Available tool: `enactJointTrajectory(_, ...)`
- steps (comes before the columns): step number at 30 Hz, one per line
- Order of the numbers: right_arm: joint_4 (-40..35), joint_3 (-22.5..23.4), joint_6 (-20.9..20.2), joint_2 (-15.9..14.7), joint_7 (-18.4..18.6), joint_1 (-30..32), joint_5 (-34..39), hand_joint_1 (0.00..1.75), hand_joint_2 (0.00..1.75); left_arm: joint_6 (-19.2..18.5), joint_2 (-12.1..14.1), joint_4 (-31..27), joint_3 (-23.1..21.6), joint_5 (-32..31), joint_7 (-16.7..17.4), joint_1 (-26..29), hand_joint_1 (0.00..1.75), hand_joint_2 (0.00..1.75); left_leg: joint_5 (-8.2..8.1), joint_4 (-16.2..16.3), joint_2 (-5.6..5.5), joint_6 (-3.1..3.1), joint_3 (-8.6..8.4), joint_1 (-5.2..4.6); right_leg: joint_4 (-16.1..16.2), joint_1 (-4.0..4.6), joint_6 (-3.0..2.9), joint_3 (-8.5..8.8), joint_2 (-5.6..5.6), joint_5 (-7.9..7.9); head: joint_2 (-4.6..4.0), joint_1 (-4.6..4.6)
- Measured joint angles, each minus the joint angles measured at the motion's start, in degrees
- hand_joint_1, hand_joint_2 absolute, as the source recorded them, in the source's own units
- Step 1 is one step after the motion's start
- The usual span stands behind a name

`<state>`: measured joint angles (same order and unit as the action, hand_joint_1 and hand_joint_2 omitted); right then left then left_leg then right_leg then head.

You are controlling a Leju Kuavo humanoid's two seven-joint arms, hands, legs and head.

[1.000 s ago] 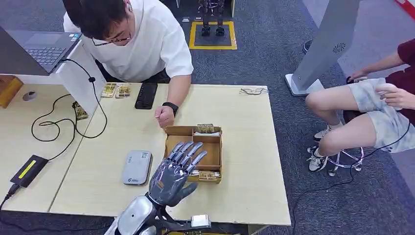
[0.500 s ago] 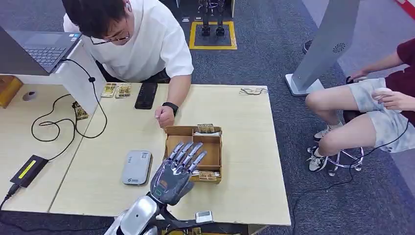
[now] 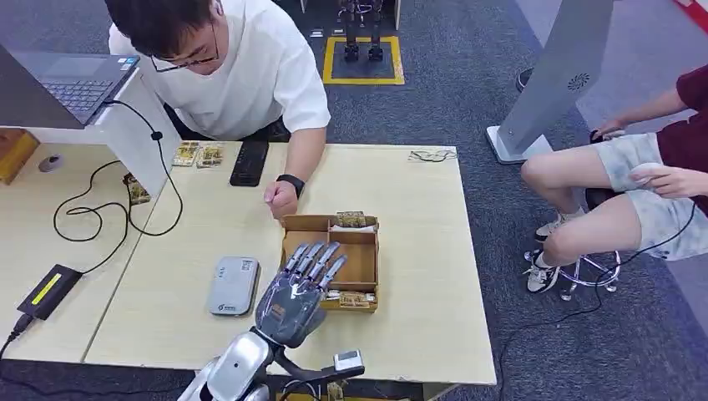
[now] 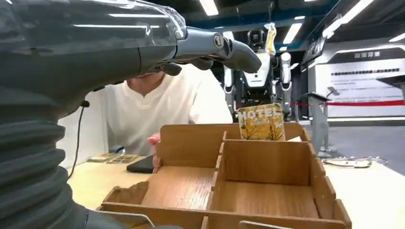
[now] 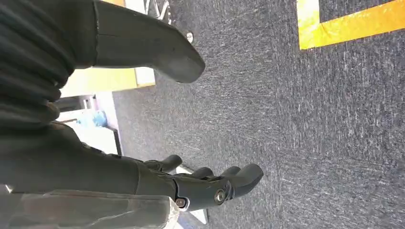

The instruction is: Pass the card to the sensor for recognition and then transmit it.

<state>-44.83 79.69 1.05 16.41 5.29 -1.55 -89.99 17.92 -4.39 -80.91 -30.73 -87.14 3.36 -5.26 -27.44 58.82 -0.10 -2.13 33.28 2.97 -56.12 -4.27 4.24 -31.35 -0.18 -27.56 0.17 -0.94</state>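
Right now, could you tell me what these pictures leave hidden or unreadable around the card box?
- Head view: the left hand covers the wooden box's left compartments.
- Head view: print on the front card is too small.
- Left wrist view: the box's near wall is cut by the picture edge.
- Right wrist view: the right hand hangs over carpet.

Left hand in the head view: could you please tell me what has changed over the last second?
The left hand has drawn back slightly toward the robot and lowered a little over the wooden box, fingers apart and holding nothing. The seated person's head has lifted a bit. The box, the cards in it, the grey sensor and the person's fist on the table stayed put.
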Motion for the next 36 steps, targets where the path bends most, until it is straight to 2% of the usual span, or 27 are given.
enactJointTrajectory(5,-0.7,0.0,0.0,0.5,0.6,0.0,0.0,0.00,1.75,-1.2,0.0,0.0,0.1,0.0,4.6,0.0,0.00,1.75,0.00,0.0,0.00,0.00,0.00,0.00,0.0,0.00,0.00,0.00,0.00,0.00,0.00,0.00)
enactJointTrajectory(15,-3.2,0.0,-0.9,1.9,1.5,0.0,0.0,0.00,1.75,-4.3,0.0,0.0,0.8,-0.1,9.7,0.2,0.00,1.75,0.00,0.0,-0.01,0.00,0.01,0.00,0.0,0.00,0.00,0.01,0.00,0.00,0.00,0.02)
enactJointTrajectory(28,-4.3,0.0,-1.1,2.4,1.5,-0.1,0.0,0.00,1.75,-5.3,0.0,0.0,1.0,-0.1,9.5,0.2,0.00,1.75,0.00,0.0,-0.01,0.00,0.01,0.00,0.0,0.00,0.00,0.01,0.00,0.00,0.00,0.02)
enactJointTrajectory(35,-4.3,0.0,-1.1,2.5,1.8,-0.1,0.0,0.00,1.75,-5.1,-0.5,0.4,1.4,-0.1,4.1,0.2,0.00,1.75,0.00,0.0,-0.01,0.00,0.01,0.00,0.0,0.00,0.00,0.01,-0.01,0.00,0.00,0.02)
enactJointTrajectory(36,-4.3,0.0,-1.1,2.5,1.8,-0.1,0.0,0.00,1.75,-5.0,-0.6,0.5,1.4,-0.1,3.5,0.3,0.47,1.75,0.00,0.0,-0.01,0.00,0.01,0.00,0.0,0.00,0.00,0.01,0.00,0.00,0.00,0.02)
